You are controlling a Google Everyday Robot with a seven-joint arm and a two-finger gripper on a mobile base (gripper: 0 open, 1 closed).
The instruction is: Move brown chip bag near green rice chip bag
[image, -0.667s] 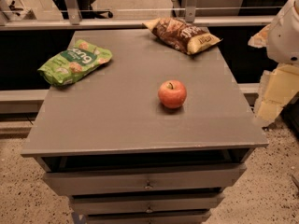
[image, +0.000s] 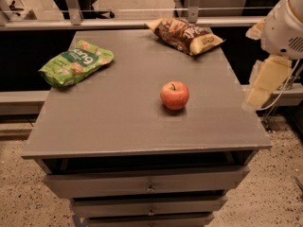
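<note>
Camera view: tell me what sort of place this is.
Probably a robot test area in an office or lab: a grey drawer cabinet holding the brown chip bag, green rice chip bag and an apple, speckled floor, a metal rail. The gripper hangs beside the cabinet's right edge.

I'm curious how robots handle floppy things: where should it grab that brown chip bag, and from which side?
Probably the puffed middle of the brown chip bag, from above, pinching across its narrow width: it lies flat near the table's far right corner, offering no edge sideways. The gripper hangs beyond the table's right edge, apart from it.
</note>
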